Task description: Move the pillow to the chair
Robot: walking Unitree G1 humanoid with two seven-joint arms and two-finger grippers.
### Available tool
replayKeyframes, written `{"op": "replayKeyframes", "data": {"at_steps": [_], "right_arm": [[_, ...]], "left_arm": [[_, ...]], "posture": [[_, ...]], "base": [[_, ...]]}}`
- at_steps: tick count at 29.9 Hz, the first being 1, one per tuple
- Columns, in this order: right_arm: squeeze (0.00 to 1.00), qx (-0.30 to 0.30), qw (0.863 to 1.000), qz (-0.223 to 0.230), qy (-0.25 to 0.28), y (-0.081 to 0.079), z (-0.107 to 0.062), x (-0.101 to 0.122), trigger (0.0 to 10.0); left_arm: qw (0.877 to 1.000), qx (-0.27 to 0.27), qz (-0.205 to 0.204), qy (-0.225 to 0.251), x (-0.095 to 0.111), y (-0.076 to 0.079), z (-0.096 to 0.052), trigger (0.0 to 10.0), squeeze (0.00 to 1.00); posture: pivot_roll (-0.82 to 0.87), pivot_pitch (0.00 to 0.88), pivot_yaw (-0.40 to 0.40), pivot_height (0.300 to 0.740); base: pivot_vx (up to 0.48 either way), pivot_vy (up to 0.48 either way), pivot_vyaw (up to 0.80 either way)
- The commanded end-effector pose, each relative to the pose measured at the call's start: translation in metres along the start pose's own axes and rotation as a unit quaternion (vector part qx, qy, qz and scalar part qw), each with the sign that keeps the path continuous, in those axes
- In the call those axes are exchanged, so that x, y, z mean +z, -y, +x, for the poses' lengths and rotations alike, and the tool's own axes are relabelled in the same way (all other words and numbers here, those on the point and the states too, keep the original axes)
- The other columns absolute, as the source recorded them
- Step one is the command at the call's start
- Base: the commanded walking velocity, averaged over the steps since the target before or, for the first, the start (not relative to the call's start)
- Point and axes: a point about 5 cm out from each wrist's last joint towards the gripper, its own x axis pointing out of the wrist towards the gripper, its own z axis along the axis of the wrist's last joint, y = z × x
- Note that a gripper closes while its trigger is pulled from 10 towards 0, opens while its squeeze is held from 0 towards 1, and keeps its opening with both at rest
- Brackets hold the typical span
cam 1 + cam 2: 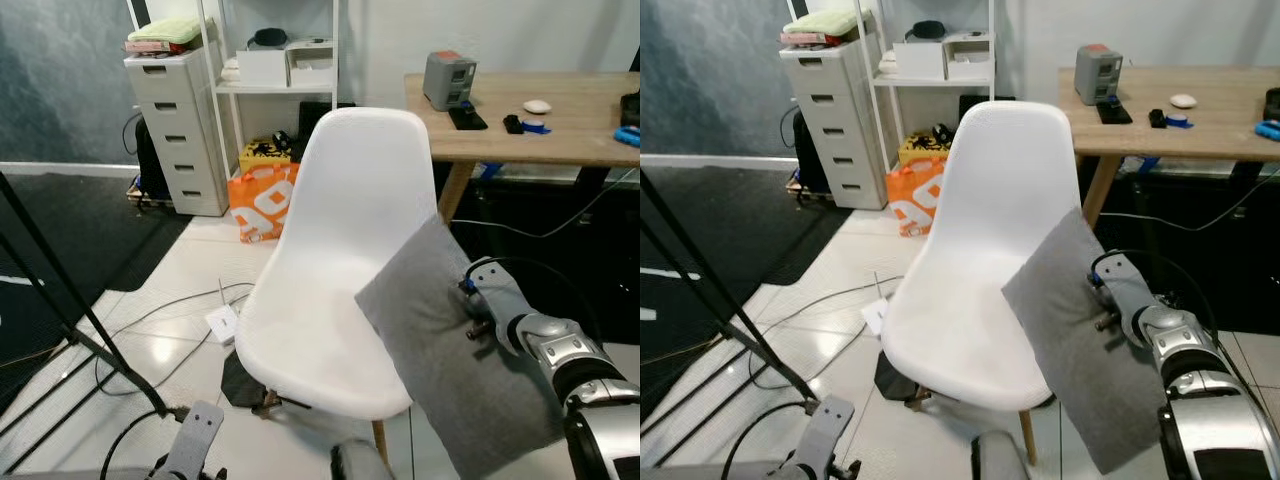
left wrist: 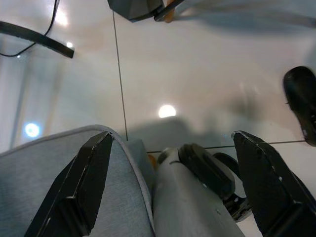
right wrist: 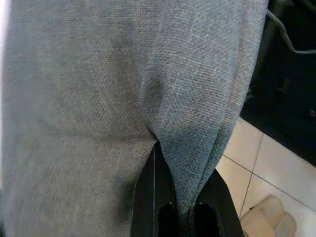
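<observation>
Left tool (image 2: 170,187): arm held at roughly table height, fingers (image 2: 81,182) spread wide apart, nothing between them, pointing down at pale glossy tiles. In the head views only a bit of that arm shows at the bottom edge.

Right arm: bent, forearm reaching forward and inward from the lower right, wrist roughly at seat height. Right tool (image 3: 175,197) is clamped on the grey pillow (image 1: 455,350); wrist view shows the black fingers (image 3: 148,192) pinched together with a fold of the grey fabric caught between them.

Pillow: held in the air, tilted like a diamond, one corner up. It overlaps the right edge of the white chair (image 1: 340,260) from the camera's angle, upper corner against the side of the backrest; cannot tell whether it actually touches the shell. Not lying on the seat.

Chair: white moulded shell, wooden legs, seat bare, facing toward the robot's left.

Further back: cables and a white power strip (image 1: 222,322) on the floor, an orange bag (image 1: 262,202), a white drawer unit (image 1: 180,125), a shelf rack (image 1: 275,70). Right rear: wooden tabletop (image 1: 560,140) with a grey box (image 1: 448,80) and small items.
</observation>
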Motion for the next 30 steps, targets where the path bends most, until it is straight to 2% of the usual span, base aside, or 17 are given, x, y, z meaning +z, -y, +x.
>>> {"op": "replayKeyframes", "data": {"at_steps": [1,5,7,9,10,12,13,14,15,16,18,20,22,24,27,29,30], "right_arm": [[0.00,-0.020,0.999,0.037,0.029,0.000,0.001,0.012,10.0],[0.00,-0.055,0.993,0.088,0.051,0.006,0.000,0.016,10.0],[0.00,-0.030,0.978,0.183,0.093,0.000,0.002,0.026,10.0],[0.00,-0.030,0.978,0.183,0.093,0.000,0.002,0.026,10.0],[0.00,0.005,0.965,0.228,0.126,-0.008,0.003,0.036,10.0],[0.00,0.133,0.913,0.316,0.222,-0.030,0.001,0.073,10.0],[0.00,0.133,0.913,0.316,0.222,-0.030,0.001,0.073,10.0],[0.00,0.184,0.891,0.328,0.255,-0.040,-0.002,0.088,10.0],[0.00,0.184,0.891,0.328,0.255,-0.040,-0.002,0.088,10.0],[0.00,0.231,0.872,0.329,0.280,-0.049,-0.005,0.102,10.0],[0.00,0.256,0.863,0.325,0.291,-0.054,-0.007,0.109,10.0],[0.00,0.321,0.841,0.305,0.311,-0.070,-0.013,0.127,10.0],[0.00,0.321,0.841,0.305,0.311,-0.070,-0.013,0.127,10.0],[0.00,0.373,0.826,0.273,0.323,-0.084,-0.019,0.142,10.0],[0.00,0.404,0.829,0.231,0.310,-0.097,-0.022,0.150,10.0],[0.00,0.390,0.861,0.183,0.270,-0.103,-0.018,0.147,10.0],[0.00,0.390,0.861,0.183,0.270,-0.103,-0.018,0.147,10.0]], "left_arm": [[1.000,0.005,-0.008,-0.006,-0.004,-0.003,-0.001,10.0,0.00],[1.000,0.005,-0.006,-0.007,-0.004,-0.004,-0.001,10.0,0.00],[1.000,0.005,-0.004,-0.009,-0.005,-0.006,-0.002,10.0,0.00],[1.000,0.005,-0.004,-0.009,-0.005,-0.006,-0.002,10.0,0.00],[1.000,0.006,-0.003,-0.009,-0.006,-0.008,-0.002,10.0,0.00],[1.000,0.006,0.000,-0.012,-0.007,-0.010,-0.003,10.0,0.00],[1.000,0.006,0.000,-0.012,-0.007,-0.010,-0.003,10.0,0.00],[1.000,0.006,0.002,-0.013,-0.008,-0.011,-0.003,10.0,0.00],[1.000,0.006,0.002,-0.013,-0.008,-0.011,-0.003,10.0,0.00],[1.000,0.005,0.004,-0.014,-0.008,-0.012,-0.004,10.0,0.00],[1.000,0.005,0.005,-0.014,-0.008,-0.013,-0.004,10.0,0.00],[1.000,0.006,0.006,-0.016,-0.009,-0.015,-0.004,10.0,0.00],[1.000,0.006,0.006,-0.016,-0.009,-0.015,-0.004,10.0,0.00],[1.000,0.007,0.007,-0.017,-0.011,-0.016,-0.005,10.0,0.00],[1.000,0.007,0.008,-0.019,-0.012,-0.018,-0.005,10.0,0.00],[1.000,0.007,0.009,-0.020,-0.012,-0.018,-0.005,10.0,0.00],[1.000,0.007,0.009,-0.020,-0.012,-0.018,-0.005,10.0,0.00]], "posture": [[-0.21,0.058,0.075,0.580],[-0.21,0.061,0.078,0.570],[-0.20,0.063,0.086,0.570],[-0.20,0.063,0.086,0.570],[-0.20,0.066,0.092,0.570],[-0.20,0.072,0.105,0.570],[-0.20,0.072,0.105,0.570],[-0.20,0.075,0.111,0.570],[-0.20,0.075,0.111,0.570],[-0.19,0.081,0.115,0.570],[-0.19,0.084,0.116,0.570],[-0.19,0.097,0.126,0.570],[-0.19,0.097,0.126,0.570],[-0.19,0.098,0.131,0.570],[-0.19,0.100,0.133,0.570],[-0.19,0.105,0.136,0.570],[-0.19,0.105,0.136,0.570]], "base": [[0.000,0.000,0.00],[0.000,0.000,0.00],[0.000,0.000,0.00],[0.000,0.000,0.00],[0.000,0.000,0.00],[0.000,0.000,0.00],[0.000,0.000,0.00],[0.000,0.000,0.00],[0.000,0.000,0.00],[0.000,0.000,0.00],[0.000,0.000,0.00],[0.000,0.000,0.00],[0.000,0.000,0.00],[0.000,0.000,0.00],[0.000,0.000,0.00],[0.000,0.000,0.00],[0.000,0.000,0.00]]}}
